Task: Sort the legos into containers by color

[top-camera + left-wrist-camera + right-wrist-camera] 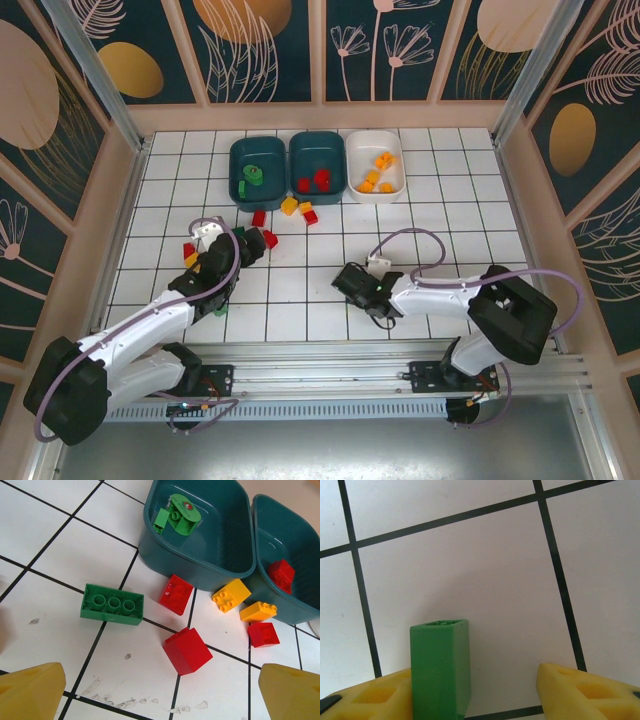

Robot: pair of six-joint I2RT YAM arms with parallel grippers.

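Note:
Three containers stand in a row at the back: a teal tub with green legos, a teal tub with red legos, and a white tub with orange ones. Loose legos lie in front of them. My left gripper is open above the tiles, and a red brick lies just ahead of its fingertips. A long green brick lies to the left. My right gripper is open around an upright green brick. That brick rests against the left finger, with a gap to the right one.
More loose bricks lie before the tubs: red, yellow, orange and red. A few bricks sit by the left arm. Patterned walls enclose the tiled table.

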